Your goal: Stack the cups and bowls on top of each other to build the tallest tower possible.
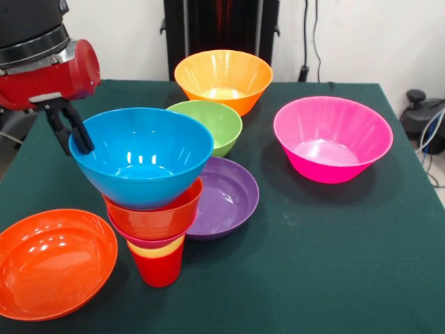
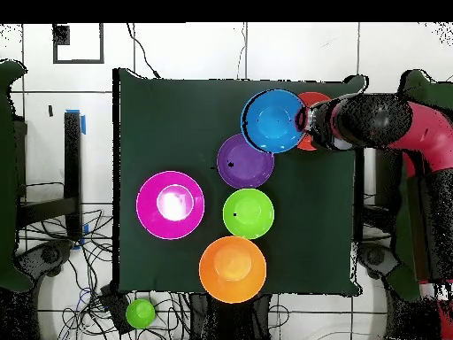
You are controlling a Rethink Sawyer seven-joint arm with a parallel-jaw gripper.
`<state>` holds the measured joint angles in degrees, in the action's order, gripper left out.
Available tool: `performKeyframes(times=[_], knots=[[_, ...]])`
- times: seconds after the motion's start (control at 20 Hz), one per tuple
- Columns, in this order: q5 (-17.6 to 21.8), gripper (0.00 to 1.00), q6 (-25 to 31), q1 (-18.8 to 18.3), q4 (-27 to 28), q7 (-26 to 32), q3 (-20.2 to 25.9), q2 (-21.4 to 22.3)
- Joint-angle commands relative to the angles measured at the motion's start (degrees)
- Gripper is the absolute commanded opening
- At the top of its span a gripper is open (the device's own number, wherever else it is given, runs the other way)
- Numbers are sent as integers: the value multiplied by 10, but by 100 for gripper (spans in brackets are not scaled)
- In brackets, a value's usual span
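The tower stands front left of the table: a red cup (image 1: pixel 160 270) at the base with a yellow cup (image 1: pixel 154 251) in it, then a crimson-pink bowl (image 1: pixel 142 240), an orange-red bowl (image 1: pixel 156 217) and a wide blue bowl (image 1: pixel 142 156) (image 2: pixel 272 120) on top. My gripper (image 1: pixel 73 142) (image 2: pixel 305 118) is at the blue bowl's left rim. A purple bowl (image 1: pixel 229 195) (image 2: pixel 245 161) lies beside the tower. Also loose are a green bowl (image 1: pixel 208 124) (image 2: pixel 248 213), an orange bowl (image 1: pixel 222 78) (image 2: pixel 233 268) and a magenta-pink bowl (image 1: pixel 332 139) (image 2: pixel 170 204).
A shallow orange-red bowl (image 1: pixel 52 261) (image 2: pixel 315 99) lies at the front left corner, partly under my arm in the overhead view. The green table cloth (image 1: pixel 334 250) is bare at the front right. A small green round thing (image 2: pixel 140 312) sits off the table.
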<state>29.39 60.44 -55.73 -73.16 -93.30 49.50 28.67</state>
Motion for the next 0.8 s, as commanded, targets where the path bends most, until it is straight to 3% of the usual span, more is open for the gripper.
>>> performKeyframes(times=[0.05, 0.8], knots=[[29, 0, -4, 19, -13, 146, -6, -15], [20, 0, 1, 18, -17, 137, -6, -19]])
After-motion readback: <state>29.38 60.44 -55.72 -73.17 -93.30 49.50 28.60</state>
